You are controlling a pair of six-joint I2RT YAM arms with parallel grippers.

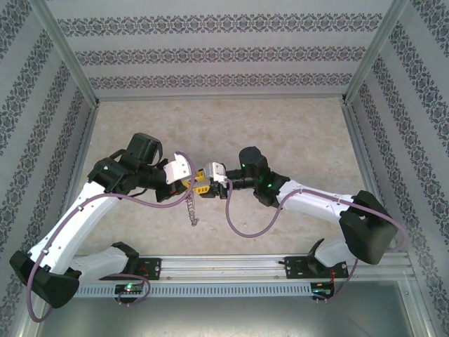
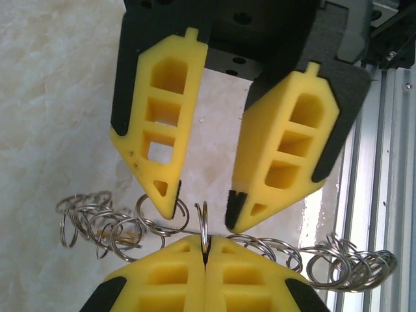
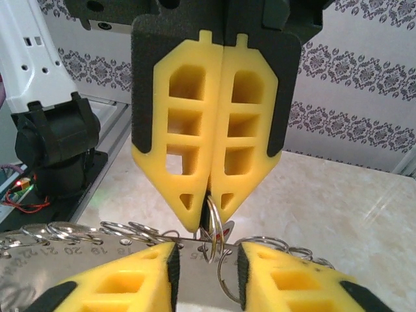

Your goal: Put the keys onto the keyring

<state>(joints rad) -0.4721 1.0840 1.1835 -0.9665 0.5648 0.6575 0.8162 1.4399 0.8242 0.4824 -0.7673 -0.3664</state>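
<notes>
The keyring (image 1: 191,209) is a silvery chain of split rings on a thin numbered metal strip (image 3: 78,250), and it hangs between the two arms above the table. My left gripper (image 2: 205,246) (image 3: 209,211) (image 1: 188,184) is shut on one upright split ring (image 3: 215,229) of it. My right gripper (image 3: 206,260) (image 2: 201,211) (image 1: 205,187) faces it tip to tip. It is open, with one finger on each side of that ring and not touching it. No key shows clearly. A small red-and-white piece (image 3: 226,227) peeks out behind the held ring.
More rings (image 2: 97,221) (image 2: 351,263) trail off to both sides of the pinch. A purple cable (image 1: 242,226) loops below the right wrist. An aluminium rail (image 1: 231,267) runs along the near edge, and patterned walls (image 1: 210,56) enclose the beige tabletop (image 1: 280,133).
</notes>
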